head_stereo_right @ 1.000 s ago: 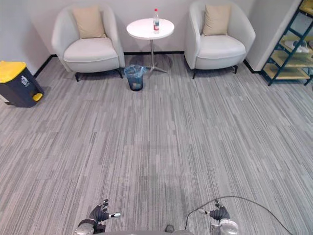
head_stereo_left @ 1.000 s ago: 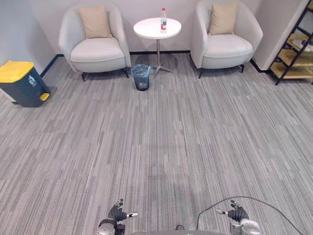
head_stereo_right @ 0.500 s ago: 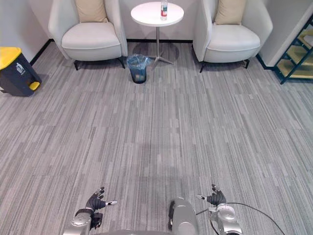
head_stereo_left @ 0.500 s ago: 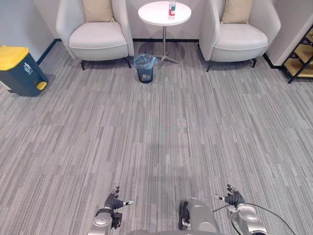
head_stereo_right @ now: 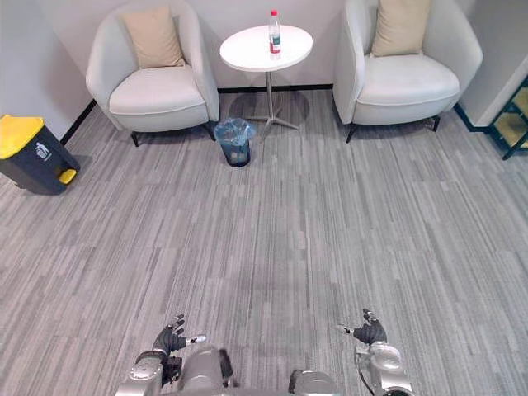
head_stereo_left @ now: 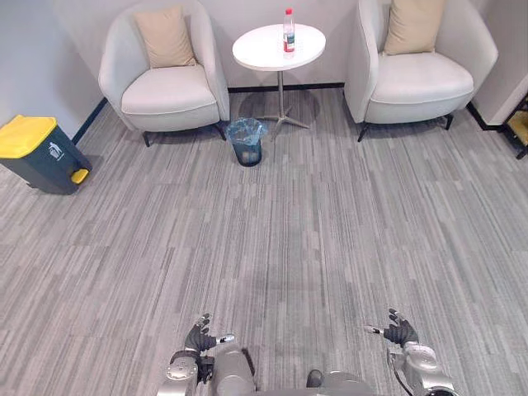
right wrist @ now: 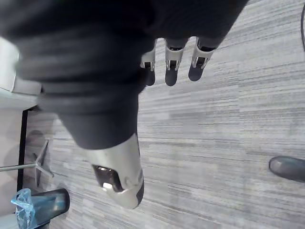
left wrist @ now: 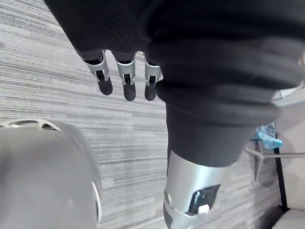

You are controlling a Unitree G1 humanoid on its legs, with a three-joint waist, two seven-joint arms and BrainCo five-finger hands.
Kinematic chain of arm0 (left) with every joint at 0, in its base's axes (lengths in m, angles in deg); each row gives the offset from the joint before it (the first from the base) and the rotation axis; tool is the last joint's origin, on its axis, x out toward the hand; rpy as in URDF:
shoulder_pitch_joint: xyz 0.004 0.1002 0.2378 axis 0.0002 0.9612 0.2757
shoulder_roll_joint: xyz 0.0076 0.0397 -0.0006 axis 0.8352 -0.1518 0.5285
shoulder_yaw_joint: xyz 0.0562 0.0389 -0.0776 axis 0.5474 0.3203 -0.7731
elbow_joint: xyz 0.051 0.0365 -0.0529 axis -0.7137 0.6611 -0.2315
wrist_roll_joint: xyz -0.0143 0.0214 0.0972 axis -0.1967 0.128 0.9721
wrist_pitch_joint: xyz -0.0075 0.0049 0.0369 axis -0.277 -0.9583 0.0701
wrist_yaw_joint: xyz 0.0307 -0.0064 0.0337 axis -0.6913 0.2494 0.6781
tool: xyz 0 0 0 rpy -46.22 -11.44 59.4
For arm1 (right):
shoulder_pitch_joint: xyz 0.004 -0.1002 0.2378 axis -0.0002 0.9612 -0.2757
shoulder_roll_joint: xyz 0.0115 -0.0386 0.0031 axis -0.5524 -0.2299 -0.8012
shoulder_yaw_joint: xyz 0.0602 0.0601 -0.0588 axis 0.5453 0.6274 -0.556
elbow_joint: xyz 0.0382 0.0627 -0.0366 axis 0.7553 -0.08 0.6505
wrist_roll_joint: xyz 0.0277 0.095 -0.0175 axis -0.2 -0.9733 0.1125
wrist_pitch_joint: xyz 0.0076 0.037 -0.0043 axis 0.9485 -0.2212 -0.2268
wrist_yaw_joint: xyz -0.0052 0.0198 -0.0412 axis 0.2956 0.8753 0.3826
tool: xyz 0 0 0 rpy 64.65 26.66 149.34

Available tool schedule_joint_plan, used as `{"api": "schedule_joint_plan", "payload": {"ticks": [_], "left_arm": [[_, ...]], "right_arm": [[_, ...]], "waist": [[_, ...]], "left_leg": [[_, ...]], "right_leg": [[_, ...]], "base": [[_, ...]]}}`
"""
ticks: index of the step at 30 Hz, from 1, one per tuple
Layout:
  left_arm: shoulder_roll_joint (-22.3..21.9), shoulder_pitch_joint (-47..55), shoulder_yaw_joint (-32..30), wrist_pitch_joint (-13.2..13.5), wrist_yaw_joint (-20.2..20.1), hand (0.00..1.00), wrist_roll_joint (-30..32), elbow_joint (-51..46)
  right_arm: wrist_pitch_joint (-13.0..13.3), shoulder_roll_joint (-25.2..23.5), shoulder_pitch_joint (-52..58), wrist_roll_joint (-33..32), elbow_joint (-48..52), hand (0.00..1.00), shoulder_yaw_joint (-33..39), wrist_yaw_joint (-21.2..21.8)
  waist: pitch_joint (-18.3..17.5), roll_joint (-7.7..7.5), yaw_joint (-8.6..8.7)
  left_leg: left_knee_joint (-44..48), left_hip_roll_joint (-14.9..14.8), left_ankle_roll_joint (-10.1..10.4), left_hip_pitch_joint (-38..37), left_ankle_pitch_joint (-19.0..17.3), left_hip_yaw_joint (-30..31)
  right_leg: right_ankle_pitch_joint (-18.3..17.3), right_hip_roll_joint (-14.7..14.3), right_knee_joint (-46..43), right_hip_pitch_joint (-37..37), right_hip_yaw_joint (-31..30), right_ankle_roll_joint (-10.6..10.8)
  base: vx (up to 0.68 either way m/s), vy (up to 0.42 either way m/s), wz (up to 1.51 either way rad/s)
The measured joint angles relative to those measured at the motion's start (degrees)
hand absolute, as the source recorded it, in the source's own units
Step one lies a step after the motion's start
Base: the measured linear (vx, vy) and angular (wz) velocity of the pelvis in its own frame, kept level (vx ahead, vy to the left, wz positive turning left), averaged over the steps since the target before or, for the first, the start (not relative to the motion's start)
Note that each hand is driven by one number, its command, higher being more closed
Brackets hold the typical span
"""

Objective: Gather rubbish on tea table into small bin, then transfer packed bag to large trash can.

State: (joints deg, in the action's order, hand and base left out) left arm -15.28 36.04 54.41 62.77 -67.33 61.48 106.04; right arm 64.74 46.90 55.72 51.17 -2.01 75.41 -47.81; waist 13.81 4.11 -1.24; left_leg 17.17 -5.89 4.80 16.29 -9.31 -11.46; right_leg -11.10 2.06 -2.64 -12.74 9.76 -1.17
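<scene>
A plastic bottle (head_stereo_left: 289, 22) with a red cap stands on the round white tea table (head_stereo_left: 268, 49) at the far end, between two armchairs. The small bin (head_stereo_left: 247, 141), lined with a blue bag, sits on the floor in front of the table; it also shows in the right wrist view (right wrist: 42, 207). The large trash can (head_stereo_left: 40, 154), dark blue with a yellow lid, stands at the far left. My left hand (head_stereo_left: 199, 340) and right hand (head_stereo_left: 399, 333) hang low at the near edge, both open and holding nothing, far from the table.
A white armchair (head_stereo_left: 167, 82) with a beige cushion is left of the table and another (head_stereo_left: 417, 70) is right of it. Grey striped carpet lies between me and the furniture. A dark shelf edge (head_stereo_left: 520, 124) shows at the far right.
The whole picture has shifted: the camera moved, and the table, chairs and bin sit a little lower and nearer in view. Both hands stay open at my sides.
</scene>
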Motion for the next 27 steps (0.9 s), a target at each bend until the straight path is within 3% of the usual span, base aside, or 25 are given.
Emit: {"api": "schedule_joint_plan", "payload": {"ticks": [1, 2, 4, 6, 7, 8, 9, 10, 11, 12, 13, 16, 18, 19, 20, 21, 22, 24, 25, 26, 27], "left_arm": [[0.0, 0.4, 0.0, -0.1, 0.1, 0.00, 0.0, 0.5], [0.0, 0.7, -0.1, -0.1, 0.1, 0.00, 0.0, 0.5], [0.5, 0.6, -0.2, 0.0, 0.1, 0.00, -0.1, 0.8], [0.7, -0.3, 0.1, -0.2, -0.1, 0.00, 0.0, 1.4], [0.7, -0.2, 0.2, -0.2, -0.1, 0.00, 0.0, 1.5], [1.1, -0.1, 0.4, -0.3, -0.1, 0.00, 0.0, 1.8], [1.2, -0.1, 0.6, -0.3, -0.1, 0.00, 0.0, 1.9], [1.5, 0.0, 1.1, -0.3, -0.1, 0.00, 0.0, 1.8], [1.6, 0.0, 1.1, -0.3, 0.0, 0.00, 0.0, 1.9], [1.9, -0.1, 1.2, -0.3, 0.0, 0.00, 0.0, 1.8], [2.2, -0.2, 1.3, -0.3, 0.1, 0.00, -0.2, 1.8], [2.3, -1.0, 1.1, -0.3, 0.1, 0.00, -0.5, 1.8], [2.2, -1.2, 1.1, -0.2, 0.1, 0.00, -0.5, 1.9], [2.6, -0.7, 1.2, -0.1, 0.1, 0.00, -0.5, 1.9], [3.0, -0.5, 1.1, -0.1, 0.0, 0.00, -0.4, 2.5], [2.0, -0.4, 1.0, -0.2, 0.0, 0.00, -0.3, 3.5], [1.8, -0.1, 1.0, -0.2, 0.0, 0.00, -0.2, 3.6], [0.4, -0.4, 0.4, -0.2, 0.0, 0.00, 0.0, 3.5], [-0.4, -0.4, -0.2, -0.2, 0.0, 0.00, 0.0, 3.3], [-0.8, 0.0, -0.2, -0.1, 0.0, 0.00, 0.0, 2.8], [-0.7, 0.3, -0.2, -0.1, 0.0, 0.00, 0.0, 2.7]], "right_arm": [[0.0, -0.4, -0.2, 0.0, -0.3, 0.00, -0.3, 0.0], [0.0, -0.8, -0.1, 0.0, -0.3, 0.00, -0.5, 0.0], [0.0, -2.0, 0.1, 0.1, -0.7, 0.00, -0.5, 0.0], [0.0, -2.1, 0.0, 0.1, -1.4, 0.00, -0.1, 0.1], [0.1, -2.3, -0.2, 0.2, -1.4, 0.00, -0.2, 0.1], [0.1, -2.7, 0.1, 0.2, -1.4, 0.00, -0.3, 0.2], [0.1, -2.8, 0.1, 0.2, -1.4, 0.00, -0.3, 0.2], [0.1, -2.9, 0.2, 0.3, -1.5, 0.00, -0.6, 0.4], [0.1, -2.9, 0.2, 0.3, -1.7, 0.00, -0.7, 0.6], [0.1, -2.8, 0.1, 0.3, -1.8, 0.00, -0.9, 1.0], [0.1, -2.6, 0.0, 0.3, -1.8, 0.00, -2.1, 1.1], [0.3, -2.4, -0.8, 0.3, -1.8, 0.00, -2.6, 1.3], [0.2, -2.2, -0.1, 0.3, -1.9, 0.00, -2.6, 1.3], [0.2, -2.5, 0.6, 0.3, -1.9, 0.00, -2.6, 1.3], [0.2, -2.5, 1.8, 0.5, -2.0, 0.00, -2.6, 1.3], [0.0, -1.7, 1.8, 0.8, -2.3, 0.00, -2.5, 1.3], [0.1, -1.6, 1.7, 0.8, -2.3, 0.00, -2.5, 1.3], [0.1, -1.3, 1.2, 0.8, -1.8, 0.00, -2.5, 1.3], [0.0, -1.4, 1.3, 0.8, -1.8, 0.00, -2.7, 1.2], [0.1, -2.0, 2.6, 0.7, -1.4, 0.00, -2.8, 1.2], [0.2, -2.5, 2.8, 0.6, -1.3, 0.00, -2.8, 1.1]], "waist": [[-0.2, 0.23, -0.88], [-0.8, 0.03, -1.29], [-1.3, -3.11, -1.39], [-1.6, -3.78, -1.35], [-1.6, -3.77, -1.40], [-1.7, -4.07, -1.20], [-1.7, -4.06, -1.06], [-1.6, -3.93, -1.11], [-1.6, -3.90, -0.99], [-1.6, -3.62, -0.71], [-1.6, -3.34, -0.17], [-0.9, -1.91, 0.86], [-0.6, -1.37, 1.70], [-1.0, -2.50, 1.82], [-1.8, -3.75, 2.26], [-2.8, -1.95, 2.03], [-3.1, -1.81, 2.06], [-2.6, -0.23, 2.41], [-2.4, 0.50, 2.45], [-2.1, 0.41, 1.80], [-1.8, -0.03, 1.20]], "left_leg": [[-0.1, 0.4, -3.8, -0.1, 5.8, 1.1], [1.0, 1.1, -4.9, 0.0, 6.4, 1.1], [6.3, 3.6, -7.5, 1.5, 2.8, 0.1], [7.8, 4.9, -8.4, 0.5, -0.4, -0.6], [7.2, 5.2, -9.1, -2.1, -1.7, -1.5], [5.5, 6.2, -9.5, -5.8, -2.9, -2.2], [4.8, 6.6, -9.7, -7.7, -3.5, -2.3], [2.3, 7.5, -10.0, -12.9, -4.6, -2.3], [0.7, 7.7, -10.1, -15.1, -4.7, -2.3], [-1.9, 7.7, -10.1, -18.7, -4.7, -2.2], [-4.1, 7.3, -10.1, -21.4, -4.7, -2.0], [-6.2, 4.9, -10.0, -25.0, -4.7, -1.2], [-7.9, 3.0, -6.9, -27.7, -4.4, 0.0], [-8.9, 3.2, -5.1, -28.9, -4.6, 0.5], [-8.9, 3.3, -2.9, -30.8, -5.9, 1.9], [-6.7, 0.9, -1.8, -30.3, -5.9, 2.8], [-3.8, 0.5, -1.2, -29.2, -5.5, 3.2], [14.6, -3.2, 2.1, -21.2, -2.7, 4.9], [24.8, -5.5, 1.8, -17.3, 0.5, 5.7], [36.4, -8.8, 1.8, -13.7, 0.4, 5.4], [42.0, -10.1, 1.3, -11.7, 0.1, 4.3]], "right_leg": [[-1.9, 0.2, -0.6, -0.6, -1.9, 1.1], [-2.6, 0.9, -0.7, -0.9, -2.6, 1.9], [-4.3, 3.9, -1.8, -1.8, -3.2, 3.8], [-4.8, 5.7, -9.0, 0.5, -4.9, 4.2], [-4.9, 6.6, -19.7, 4.6, -7.5, 6.0], [-4.2, 7.5, -32.4, 8.8, -9.6, 12.6], [-4.2, 7.6, -37.7, 10.4, -10.0, 14.6], [-4.8, 8.1, -47.8, 14.7, -8.6, 13.7], [-5.7, 8.2, -50.1, 16.5, -7.6, 12.0], [-7.2, 8.0, -51.3, 19.8, -4.5, 8.4], [-8.3, 7.8, -49.5, 23.1, -1.1, 6.3], [-8.3, 5.5, -38.1, 28.5, 1.7, 4.5], [-0.8, 2.8, -20.2, 30.1, 0.7, 4.3], [5.4, 2.7, -13.0, 30.1, -0.8, 3.9], [16.3, 2.6, -13.8, 30.3, -2.2, 0.3], [13.1, 1.6, -17.7, 31.2, -1.7, -0.6], [11.7, 1.3, -17.9, 31.1, -1.4, -0.8], [9.3, -0.3, -15.5, 26.8, 0.9, -2.0], [8.8, -1.6, -13.0, 22.9, 1.8, -2.8], [8.2, -3.2, -10.0, 17.1, 2.7, -3.6], [7.6, -3.7, -7.8, 13.2, 2.9, -4.5]], "base": [[0.39, 0.273, -0.51], [0.54, 0.297, -0.49], [0.52, 0.214, -0.14], [0.44, 0.188, -0.12], [0.48, 0.219, -0.25], [0.49, 0.199, -0.18], [0.58, 0.167, -0.08], [0.47, 0.102, -0.05], [0.56, 0.091, -0.05], [0.44, 0.027, 0.05], [0.44, 0.004, 0.11], [0.42, -0.073, 0.19], [0.49, -0.159, 0.40], [0.38, -0.160, 0.60], [0.52, -0.234, 0.42], [0.53, -0.268, 0.29], [0.62, -0.343, 0.03], [0.49, -0.302, 0.31], [0.47, -0.261, 0.43], [0.46, -0.236, 0.25], [0.43, -0.208, 0.08]]}}
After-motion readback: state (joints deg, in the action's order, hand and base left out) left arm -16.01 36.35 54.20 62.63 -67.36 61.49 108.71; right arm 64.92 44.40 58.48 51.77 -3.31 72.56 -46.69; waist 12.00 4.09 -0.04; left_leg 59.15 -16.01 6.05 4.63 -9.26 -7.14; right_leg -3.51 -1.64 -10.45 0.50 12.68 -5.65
